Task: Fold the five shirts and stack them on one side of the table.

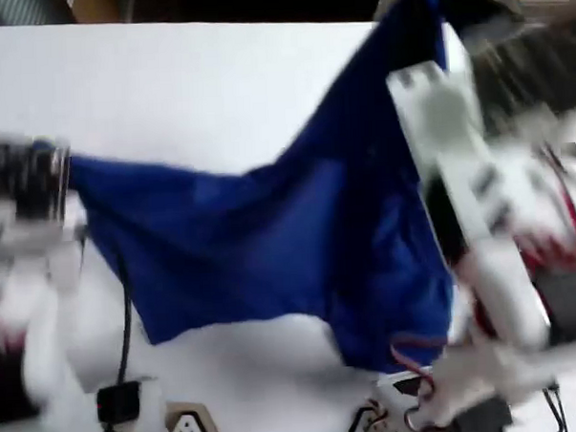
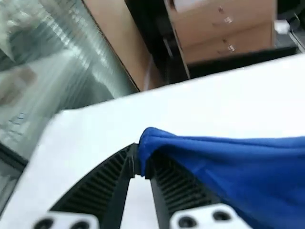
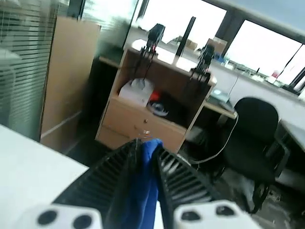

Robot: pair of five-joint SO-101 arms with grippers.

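The white table [image 1: 168,87] ends at a far edge, and past it the room holds a wooden cabinet [image 3: 143,119] and a black chair [image 3: 252,124]. The left gripper [image 2: 141,160] pinches one corner of the blue shirt [image 1: 270,236], and open tabletop lies beyond its fingers. The right gripper [image 3: 147,147] pinches another corner, up by the far edge. The shirt hangs stretched between them.

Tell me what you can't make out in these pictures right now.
1. Left wrist view: past the left gripper, the blue shirt runs off the frame edge.
2. Right wrist view: the shirt drops between the right gripper fingers and out of frame.
3. High view: both arms are blurred, so their fingers are unreadable there.
4. High view: the bunched shirt hides its own collar and sleeves, and the table beneath it.
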